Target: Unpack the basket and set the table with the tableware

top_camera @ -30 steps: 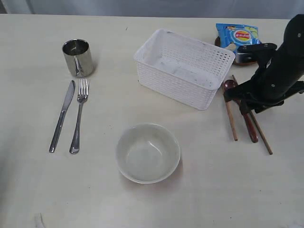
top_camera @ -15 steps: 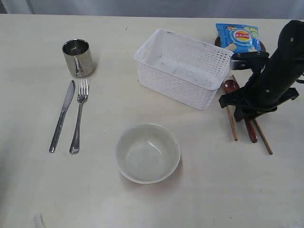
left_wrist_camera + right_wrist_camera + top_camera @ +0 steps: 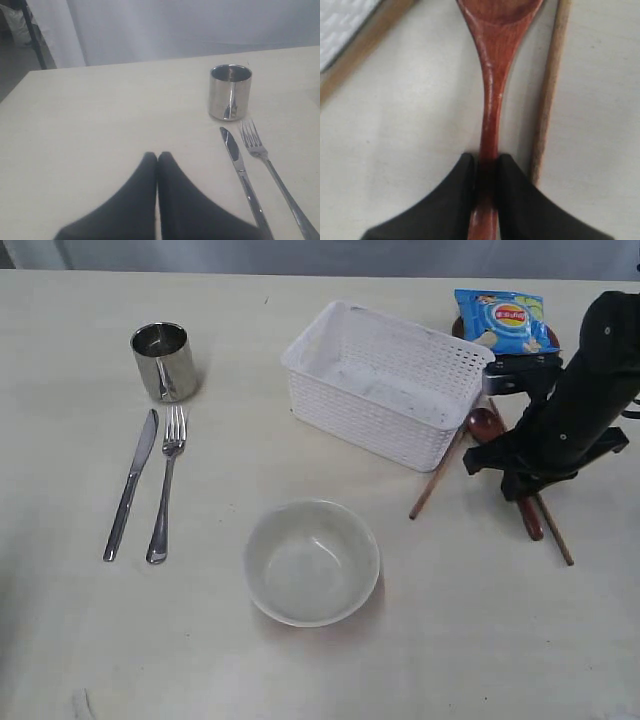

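Right wrist view shows the right hand (image 3: 486, 162) clenched on the handle of the reddish-brown spoon (image 3: 493, 85), whose bowl is cut off; one chopstick (image 3: 549, 100) lies just beside it. In the exterior view the arm hides that grip. The spoon lies on the tabletop (image 3: 300, 660) beside the white basket (image 3: 385, 410). The left hand (image 3: 157, 160) is clenched and empty.

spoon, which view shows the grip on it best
Right wrist view: the spoon fills it, handle pinched in the right gripper. Exterior view shows only its bowl and handle end; left wrist view misses it.
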Robot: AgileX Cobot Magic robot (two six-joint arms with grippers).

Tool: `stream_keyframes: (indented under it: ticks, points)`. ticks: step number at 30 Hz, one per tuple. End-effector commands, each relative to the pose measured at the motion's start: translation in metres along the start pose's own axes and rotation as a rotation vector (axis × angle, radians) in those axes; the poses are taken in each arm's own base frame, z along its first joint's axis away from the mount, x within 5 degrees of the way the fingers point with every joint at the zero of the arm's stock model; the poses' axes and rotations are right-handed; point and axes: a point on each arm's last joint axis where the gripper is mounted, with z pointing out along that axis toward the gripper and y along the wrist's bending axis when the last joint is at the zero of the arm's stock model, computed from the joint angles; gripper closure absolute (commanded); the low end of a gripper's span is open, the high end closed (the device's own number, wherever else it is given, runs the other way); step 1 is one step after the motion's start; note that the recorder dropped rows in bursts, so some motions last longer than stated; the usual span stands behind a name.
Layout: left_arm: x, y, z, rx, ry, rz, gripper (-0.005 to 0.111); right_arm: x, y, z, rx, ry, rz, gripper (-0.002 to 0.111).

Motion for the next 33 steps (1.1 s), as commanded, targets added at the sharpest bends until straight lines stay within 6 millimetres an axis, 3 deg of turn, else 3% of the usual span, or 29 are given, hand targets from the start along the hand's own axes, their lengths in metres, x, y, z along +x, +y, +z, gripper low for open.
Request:
stream_keyframes:
  ticks: [1, 11, 16, 19, 24, 28, 33]
  points:
    - [0.001, 0.0, 0.0, 0.004, -0.001, 0.003, 0.107, -0.004, 0.002, -0.014, -0.003, -0.009, -0.013, 0.109]
    - [0.001, 0.0, 0.0, 0.004, -0.001, 0.003, 0.107, 0.002, 0.014, -0.126, -0.018, -0.307, 0.016, 0.109]
    - [0.001, 0.0, 0.0, 0.004, -0.001, 0.003, 0.107, 0.02, 0.058, -0.17, -0.082, -0.44, -0.218, 0.109]
    - [0.001, 0.0, 0.0, 0.004, -0.001, 0.003, 0.107, 0.031, 0.095, -0.174, -0.119, -0.432, -0.407, 0.109]
    - [0.001, 0.0, 0.0, 0.004, -0.001, 0.003, 0.107, 0.042, 0.131, -0.166, -0.107, -0.37, -0.571, 0.109]
    - [0.001, 0.0, 0.0, 0.004, -0.001, 0.003, 0.107, 0.044, 0.136, -0.165, -0.084, -0.368, -0.613, 0.109]
    - [0.001, 0.0, 0.0, 0.004, -0.001, 0.003, 0.107, 0.041, 0.127, -0.164, 0.006, -0.362, -0.513, 0.109]
